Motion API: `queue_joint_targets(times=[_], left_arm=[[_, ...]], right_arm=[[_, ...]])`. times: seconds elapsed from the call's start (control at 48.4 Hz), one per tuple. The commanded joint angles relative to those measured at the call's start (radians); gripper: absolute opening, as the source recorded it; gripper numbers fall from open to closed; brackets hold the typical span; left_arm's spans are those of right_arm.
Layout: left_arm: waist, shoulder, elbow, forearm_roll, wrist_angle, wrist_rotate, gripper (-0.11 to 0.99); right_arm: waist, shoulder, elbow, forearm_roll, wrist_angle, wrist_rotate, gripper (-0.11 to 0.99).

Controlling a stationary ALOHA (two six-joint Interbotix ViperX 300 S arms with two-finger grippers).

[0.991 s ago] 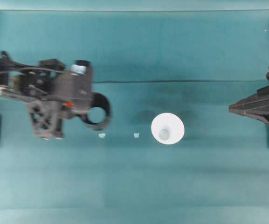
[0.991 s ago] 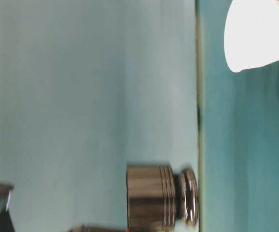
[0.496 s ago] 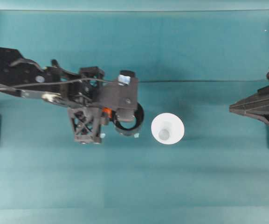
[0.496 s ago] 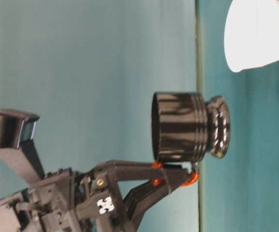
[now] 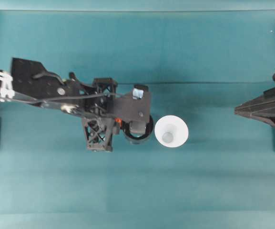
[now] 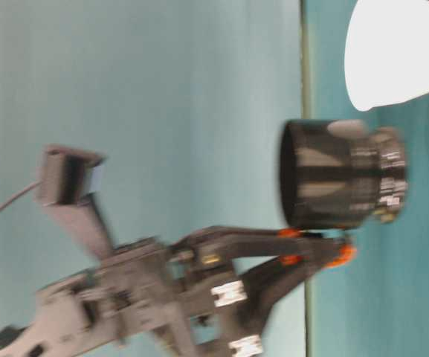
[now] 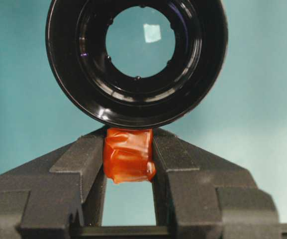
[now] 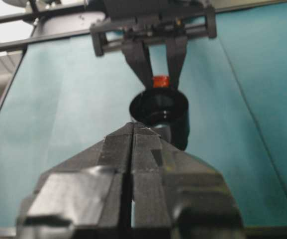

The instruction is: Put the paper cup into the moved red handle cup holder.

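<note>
Overhead view: my left gripper (image 5: 119, 120) is clenched on the orange-red handle tab (image 7: 128, 155) of the glossy black round cup holder (image 5: 139, 133). The white paper cup (image 5: 171, 131) stands just beside it, toward my closed, empty right gripper (image 5: 237, 111), the arm I judge freer to take it.

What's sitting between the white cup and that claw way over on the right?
Nothing. In the overhead view, the stretch from the paper cup to the right gripper is bare teal cloth.
</note>
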Motion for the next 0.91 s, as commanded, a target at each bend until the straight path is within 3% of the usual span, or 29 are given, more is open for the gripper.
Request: queue_joint_targets(times=[0.0,0.227,0.454,0.888], left_arm=[[-0.003,0.003,-0.006,0.002,-0.02,-0.002,0.27],[-0.003,0.031,0.003,0.003,-0.046,0.0,0.27],[-0.003,0.063,0.051,0.002,-0.124,-0.003,0.27],[-0.002,0.064,0.077,0.002,-0.163,0.0,0.27]], right_arm=[[0.003,0.008,-0.008,0.003,-0.005,0.008,-0.11],[0.003,0.008,-0.008,0.003,-0.005,0.008,-0.11],[0.003,0.008,-0.008,0.003,-0.005,0.008,-0.11],[0.002,0.008,-0.008,0.003,-0.005,0.008,-0.11]])
